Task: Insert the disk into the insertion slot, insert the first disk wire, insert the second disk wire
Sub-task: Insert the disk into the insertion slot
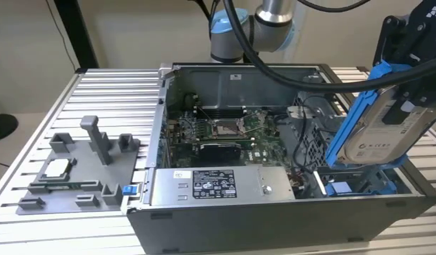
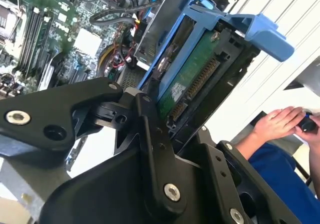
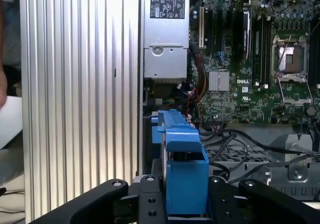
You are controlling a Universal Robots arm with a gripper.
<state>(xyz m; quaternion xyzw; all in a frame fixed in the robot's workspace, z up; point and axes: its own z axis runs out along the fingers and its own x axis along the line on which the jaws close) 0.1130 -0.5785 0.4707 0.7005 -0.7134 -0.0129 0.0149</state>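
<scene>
Gripper (image 1: 404, 103) is clamping jaws shut on the disk (image 1: 379, 135), holding it tilted just above the slot (image 1: 359, 183) at exterior view's right; prob. risking a jam if going in skewed.

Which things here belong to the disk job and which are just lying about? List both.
Job:
disk, held in the gripper
insertion slot with blue rails, under it

Lying about:
grey fixture tray
metal box with white sticker
motherboard
a person's hand
</scene>
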